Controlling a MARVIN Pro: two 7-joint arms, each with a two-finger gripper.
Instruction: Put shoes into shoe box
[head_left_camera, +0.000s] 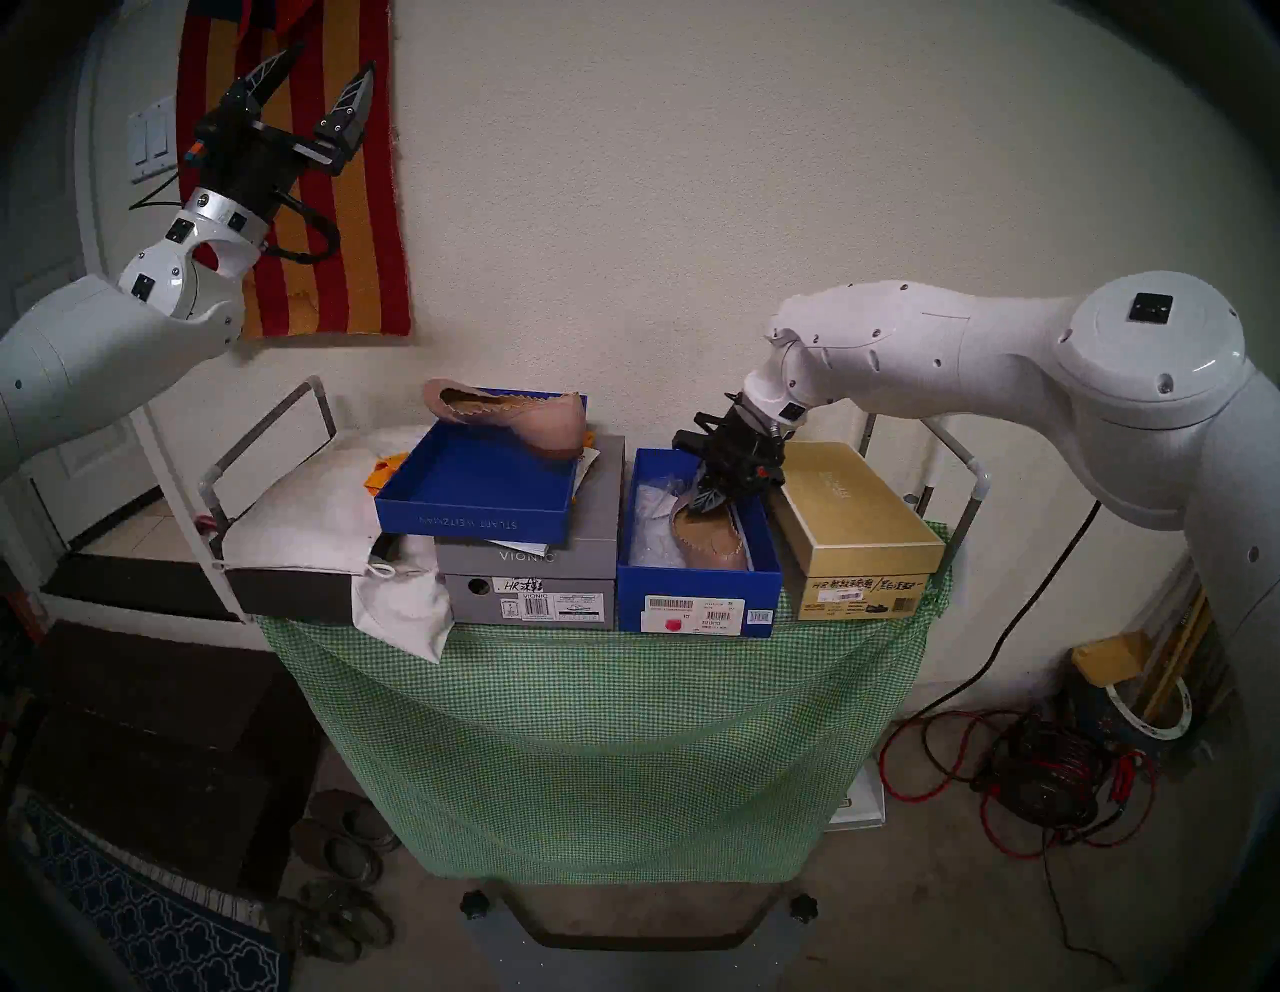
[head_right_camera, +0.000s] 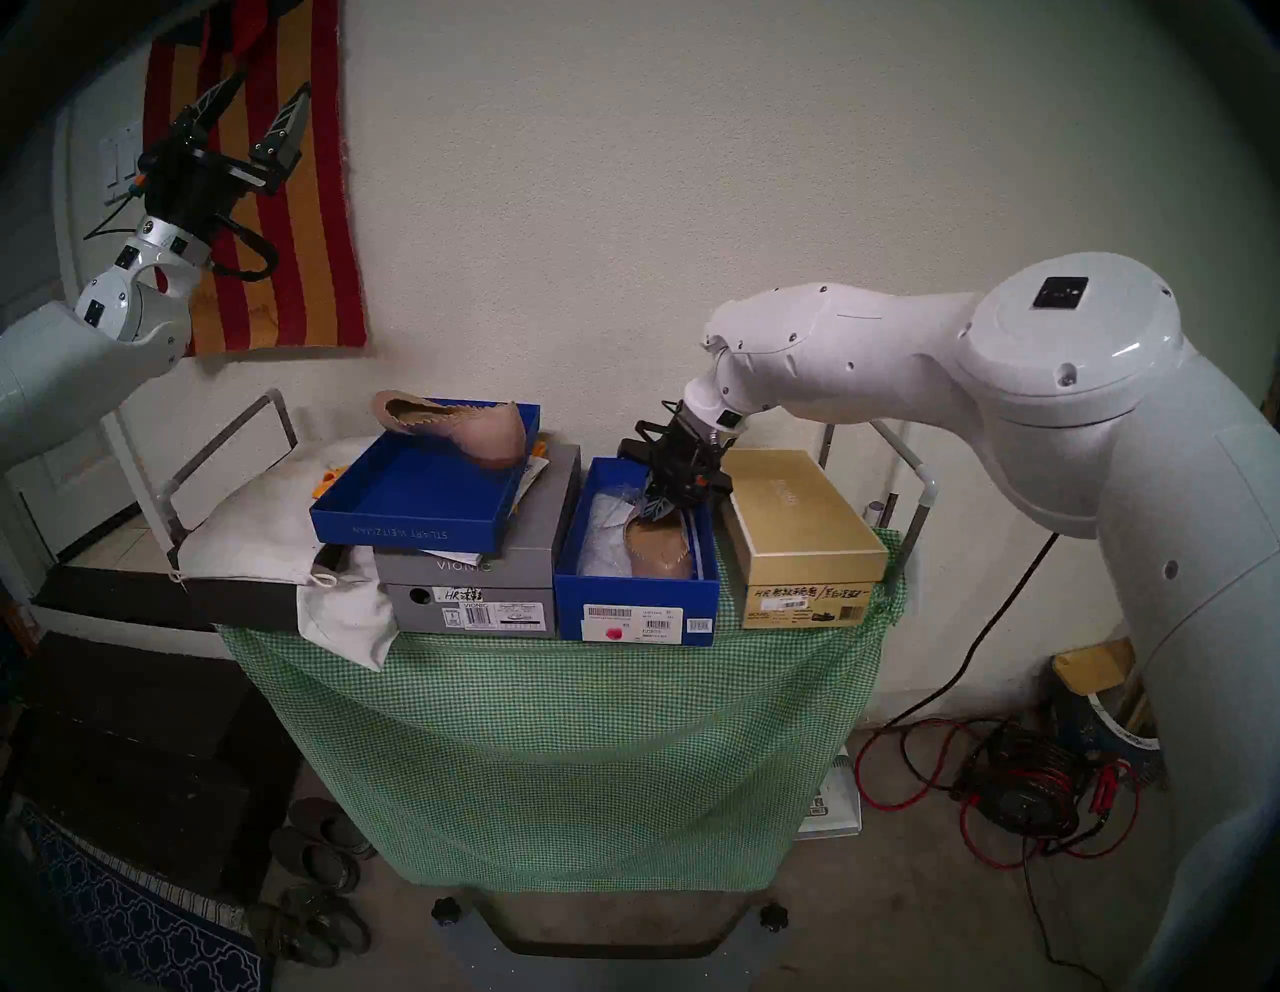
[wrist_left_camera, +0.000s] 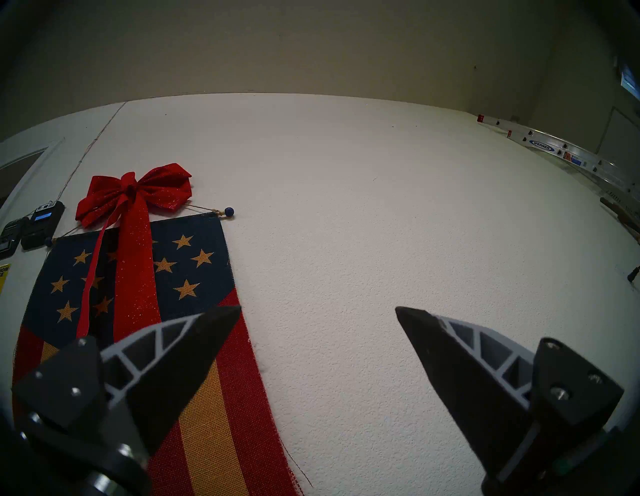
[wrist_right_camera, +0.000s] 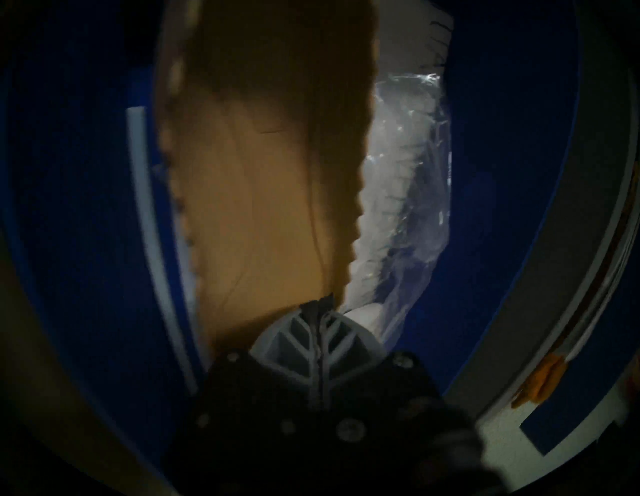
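Inside the blue cardboard shoe box (head_left_camera: 696, 585), the right gripper (head_left_camera: 708, 500) pinches a scalloped leather flat (head_left_camera: 713, 537) beside crinkled plastic (head_left_camera: 647, 516).

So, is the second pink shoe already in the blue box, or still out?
Still out. The second shoe rests on the shallow blue lid tray atop the grey box; the blue box holds only one shoe.

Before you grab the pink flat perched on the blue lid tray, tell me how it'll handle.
The pink flat is probably light and floppy: thin sole, soft scalloped upper. It lies tilted across the blue lid tray rim, so a nudge could tip it off. Pinching the heel edge likely lets the toe droop.
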